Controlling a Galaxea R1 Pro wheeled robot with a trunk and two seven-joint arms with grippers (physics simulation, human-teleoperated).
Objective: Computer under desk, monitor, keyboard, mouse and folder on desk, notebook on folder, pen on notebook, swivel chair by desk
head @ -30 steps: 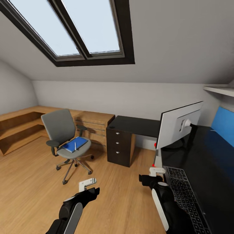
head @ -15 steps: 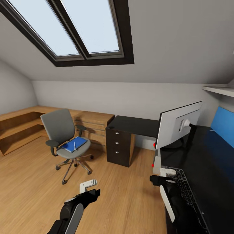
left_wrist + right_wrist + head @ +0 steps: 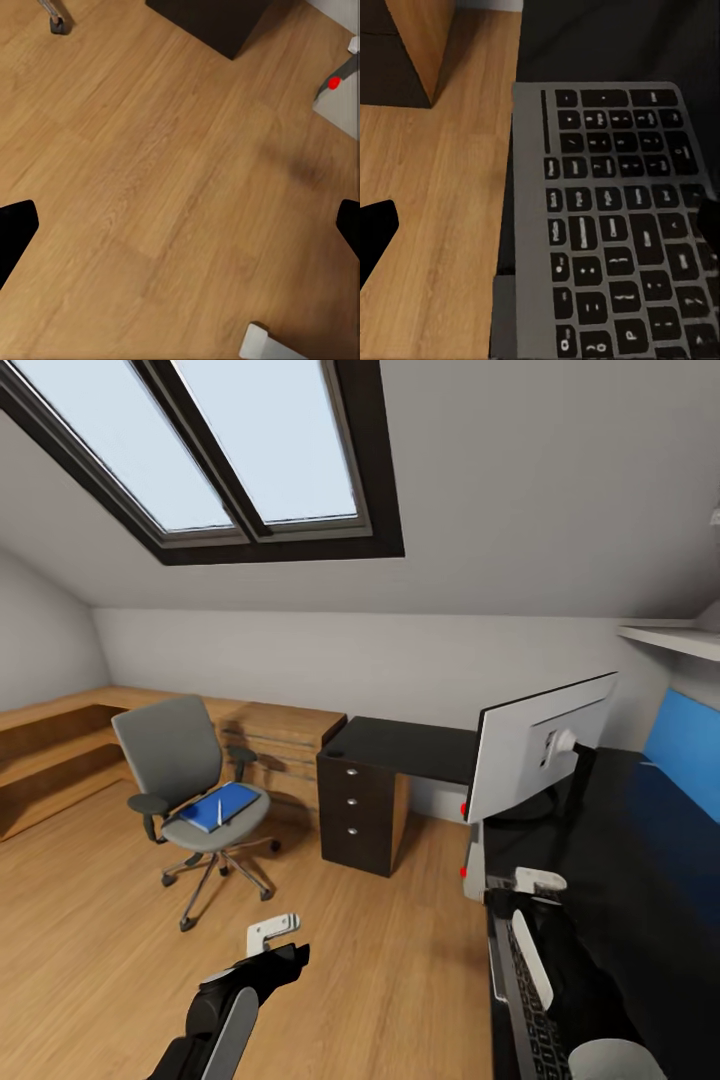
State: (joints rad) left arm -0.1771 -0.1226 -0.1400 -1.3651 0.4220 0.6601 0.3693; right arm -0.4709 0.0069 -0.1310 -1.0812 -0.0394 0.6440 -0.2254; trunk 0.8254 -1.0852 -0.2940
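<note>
The grey swivel chair [image 3: 178, 760] stands on the floor at the left, apart from the desk [image 3: 650, 860]. On its seat lies the blue folder [image 3: 218, 806] with the white pen [image 3: 218, 812] on top. The monitor [image 3: 535, 745] stands on the black desk top, its back toward me. Below its corner a sliver of the grey computer [image 3: 474, 858] shows, red dot visible [image 3: 334, 82]. My right gripper [image 3: 530, 882] hovers open over the keyboard [image 3: 615, 225] at the desk's edge. My left gripper [image 3: 275, 942] hangs open over bare floor. The mouse and notebook are out of view.
The desk's dark drawer unit [image 3: 358, 815] with silver knobs stands between chair and monitor. Light-wood shelves and a chest [image 3: 280, 735] line the back wall. A blue panel [image 3: 685, 745] sits at the far right. Wooden floor [image 3: 100, 960] spreads open in front of the chair.
My right arm has swung rightward from beside the desk edge to above the keyboard. The whole picture slid slightly left, so the camera turned. The left arm held still.
</note>
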